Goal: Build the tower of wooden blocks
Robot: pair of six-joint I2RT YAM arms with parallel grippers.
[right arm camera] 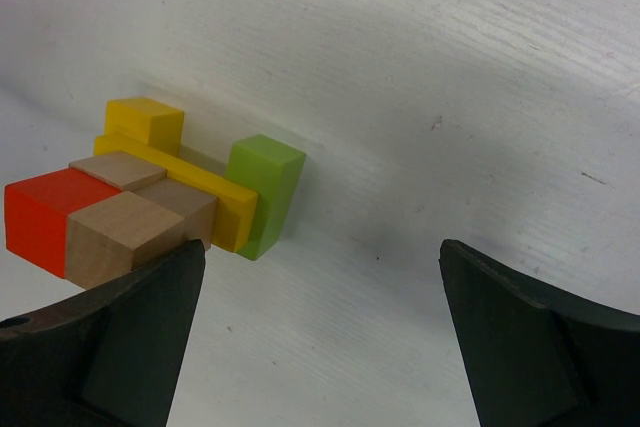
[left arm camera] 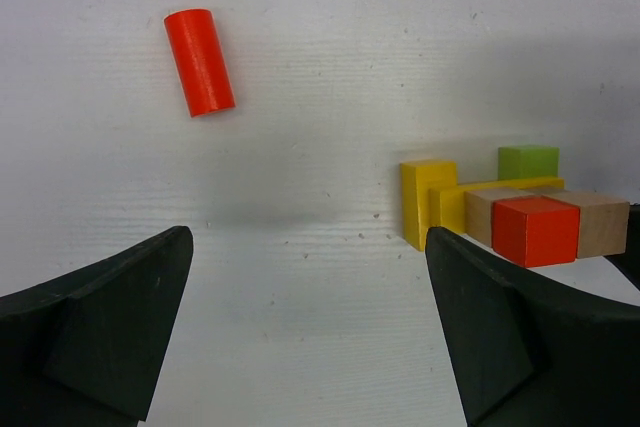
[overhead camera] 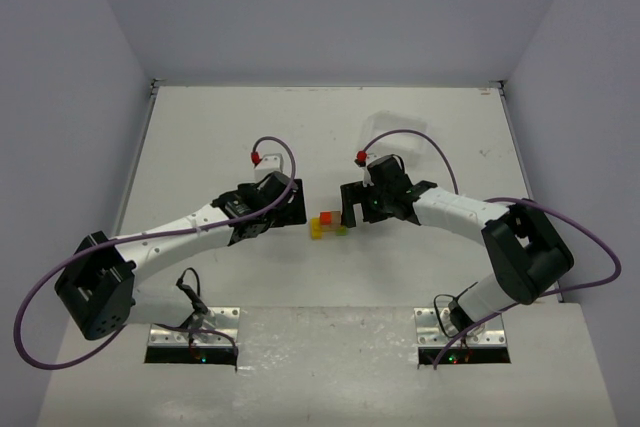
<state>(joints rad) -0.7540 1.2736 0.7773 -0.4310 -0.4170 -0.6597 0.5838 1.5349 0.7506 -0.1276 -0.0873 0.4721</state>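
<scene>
**Both pincers wide open, the block tower standing between them on the table**

The white table carries the whole scene. The two arms reach from its near edge toward the middle. The left arm comes in from the left and the right arm from the right, so that their ends face each other.

The left gripper stands with its jaws wide apart and holds nothing. The right gripper is also spread wide and empty.

The wood block tower stands on the table in the gap between the two pincers, a little nearer to the arm bases than their tips. The right gripper is just beside it, and the left gripper is near but apart.

In the left wrist view the tower sits at the right side, beyond the right finger and not between the fingers of the left gripper. In the right wrist view the tower sits at the left, just behind the left finger of the right gripper. Whether the finger touches it, I cannot tell.

A red cylinder lies on its side, well apart from the tower.

In the tower, a yellow plank runs from a yellow block to a green block standing upright. Three plain brown cubes and a red cube are stacked on top of the plank
</scene>
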